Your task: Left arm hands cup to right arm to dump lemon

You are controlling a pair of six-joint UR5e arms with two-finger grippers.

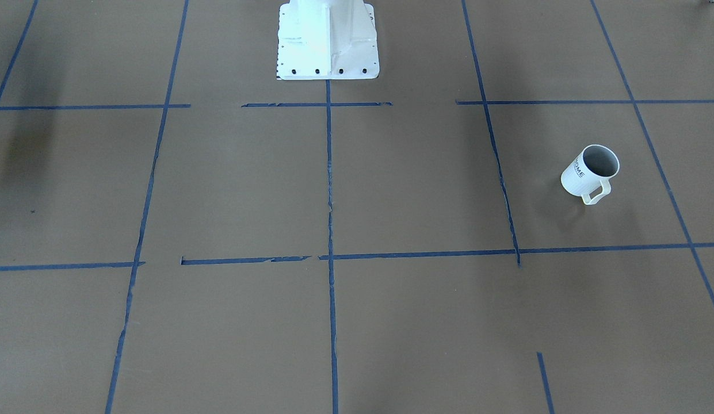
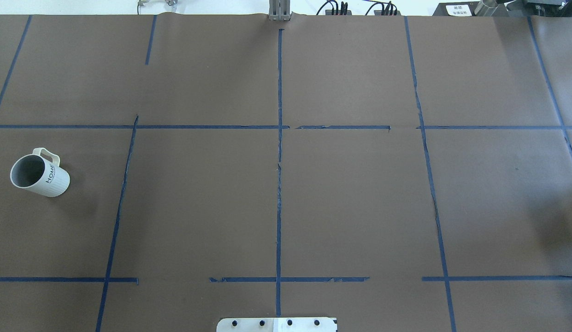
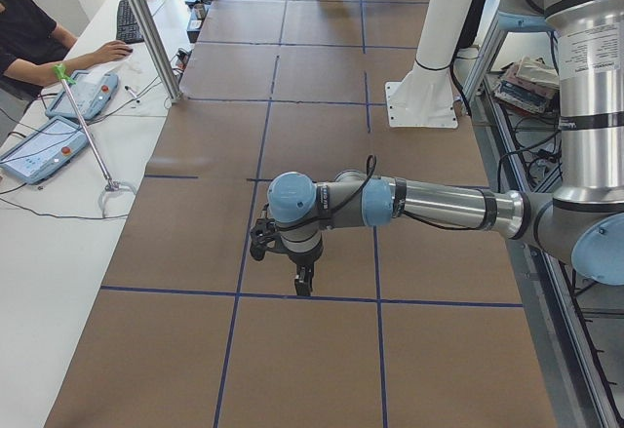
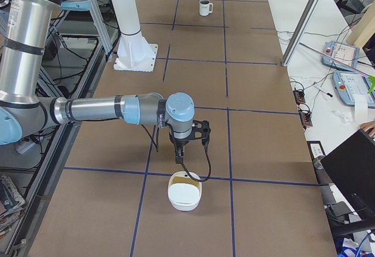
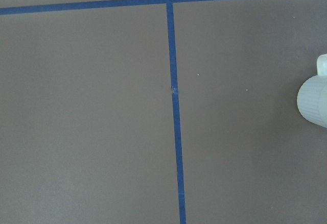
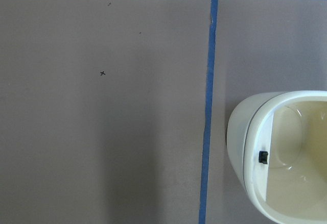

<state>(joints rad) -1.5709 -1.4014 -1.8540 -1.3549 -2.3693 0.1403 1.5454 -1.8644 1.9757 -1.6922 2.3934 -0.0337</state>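
Overhead exterior: mug [image 2: 40, 174] apparently upright on bench [image 2: 350, 198]; cannot tell whether left end effector [image 3: 283, 264] or right end effector [image 4: 186, 146] is clenched.

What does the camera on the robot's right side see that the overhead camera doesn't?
Only the exterior right view shows the right arm, stretched out low over the table, and a cream bowl sitting close to its end. Only the overhead view shows the black HOME lettering on the cup clearly enough to read. Both views show the cup standing upright by itself, far from that arm, on the brown table crossed by blue tape lines.
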